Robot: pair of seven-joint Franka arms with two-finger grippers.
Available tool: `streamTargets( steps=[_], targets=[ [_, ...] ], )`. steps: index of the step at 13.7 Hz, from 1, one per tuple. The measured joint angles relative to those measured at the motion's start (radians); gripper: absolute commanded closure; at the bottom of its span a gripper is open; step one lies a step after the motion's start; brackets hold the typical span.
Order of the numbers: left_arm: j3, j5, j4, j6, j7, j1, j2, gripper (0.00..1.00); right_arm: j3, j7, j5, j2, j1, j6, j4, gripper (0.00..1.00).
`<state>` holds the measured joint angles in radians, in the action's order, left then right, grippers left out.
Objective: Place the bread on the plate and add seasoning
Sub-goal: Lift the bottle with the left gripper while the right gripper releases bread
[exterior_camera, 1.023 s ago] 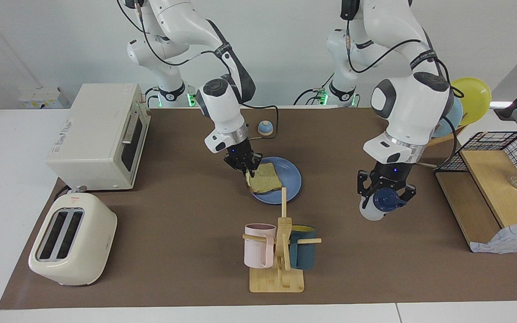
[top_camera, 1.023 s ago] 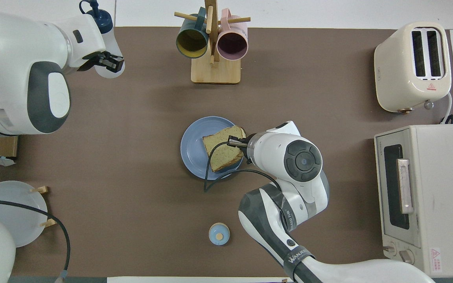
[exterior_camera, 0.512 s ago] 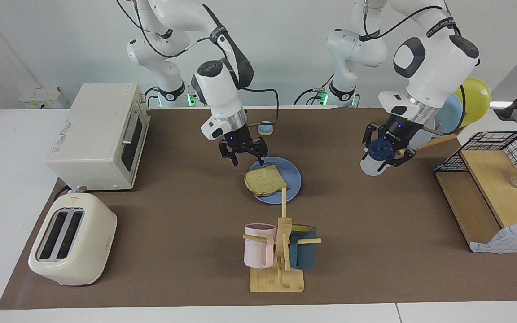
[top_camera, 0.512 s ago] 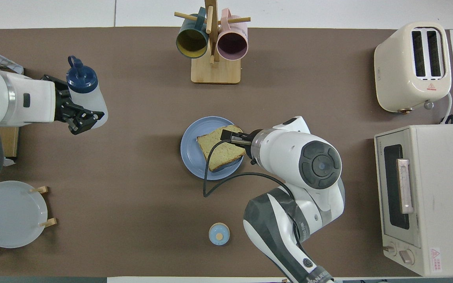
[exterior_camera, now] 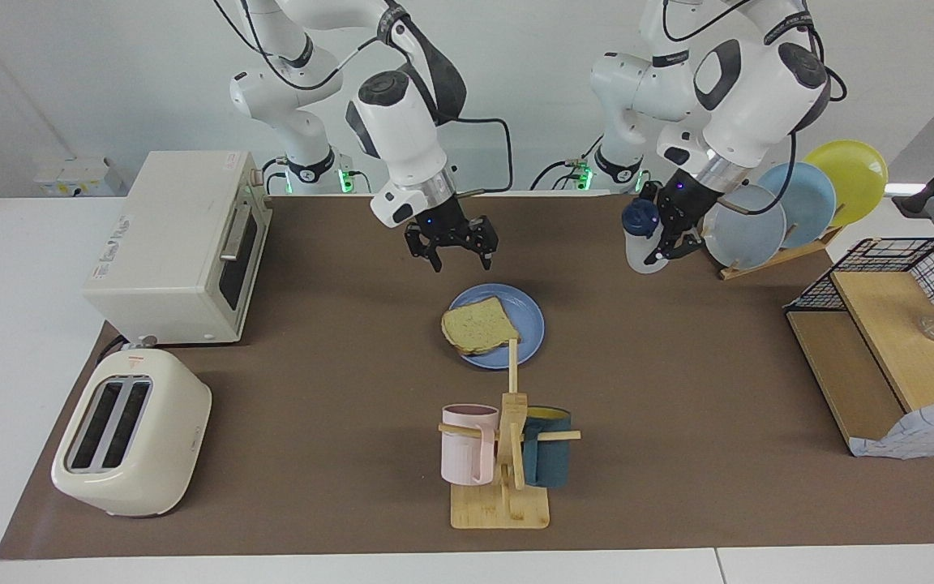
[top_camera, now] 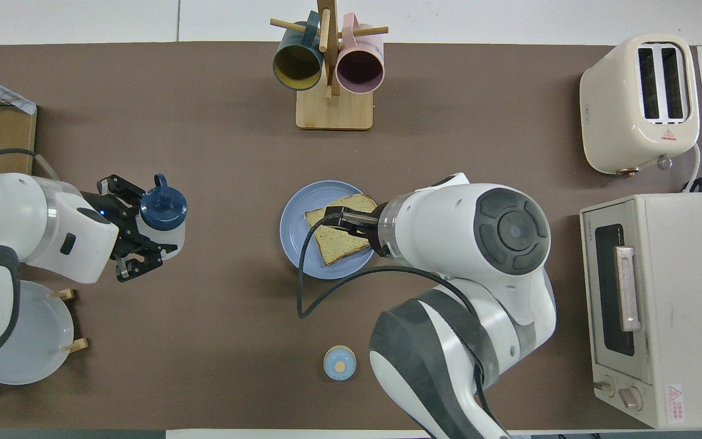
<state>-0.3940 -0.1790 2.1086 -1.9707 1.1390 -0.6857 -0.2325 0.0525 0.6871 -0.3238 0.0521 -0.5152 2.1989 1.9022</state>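
Note:
The bread (exterior_camera: 479, 324) (top_camera: 339, 235) lies flat on the blue plate (exterior_camera: 529, 320) (top_camera: 295, 228) in the middle of the brown mat, slightly overhanging the rim on the right arm's side. My right gripper (exterior_camera: 461, 258) (top_camera: 342, 221) hangs open and empty in the air over the plate's edge, clear of the bread. My left gripper (exterior_camera: 661, 231) (top_camera: 144, 235) is shut on the seasoning (exterior_camera: 639, 235) (top_camera: 162, 213), a white bottle with a navy cap. It holds the bottle in the air over the mat, between the plate and the plate rack.
A mug tree (exterior_camera: 507, 454) with a pink and a teal mug stands farther from the robots than the plate. Toaster (exterior_camera: 130, 434) and oven (exterior_camera: 179, 247) sit at the right arm's end. Plate rack (exterior_camera: 791, 211) and wire shelf (exterior_camera: 889, 324) sit at the left arm's end. A bell (top_camera: 339, 363) stands near the robots.
My right gripper let go of the bread, opened and rose; the bread settled flat on the plate. My left arm carried the seasoning toward the robots and the plate.

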Motion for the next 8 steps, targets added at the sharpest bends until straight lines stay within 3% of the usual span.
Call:
streamTargets(
  steps=[2,5,7,8],
  targets=[
    [0.043,0.005,0.036,0.000,-0.003,-0.001,-0.022,1.00,-0.004,0.000,-0.088,-0.030,0.013,-0.131,-0.093,0.00],
    [0.081,0.005,0.057,0.000,-0.027,-0.001,-0.032,1.00,-0.006,0.005,-0.211,-0.085,0.020,-0.164,-0.121,0.02],
    [0.095,0.006,0.061,0.000,-0.038,-0.001,-0.035,1.00,0.005,0.048,-0.233,-0.096,0.008,-0.144,-0.123,0.22],
    [0.103,0.006,0.066,0.000,-0.046,-0.001,-0.037,1.00,0.010,0.083,-0.236,-0.096,-0.018,-0.089,-0.124,0.25]
  ],
)
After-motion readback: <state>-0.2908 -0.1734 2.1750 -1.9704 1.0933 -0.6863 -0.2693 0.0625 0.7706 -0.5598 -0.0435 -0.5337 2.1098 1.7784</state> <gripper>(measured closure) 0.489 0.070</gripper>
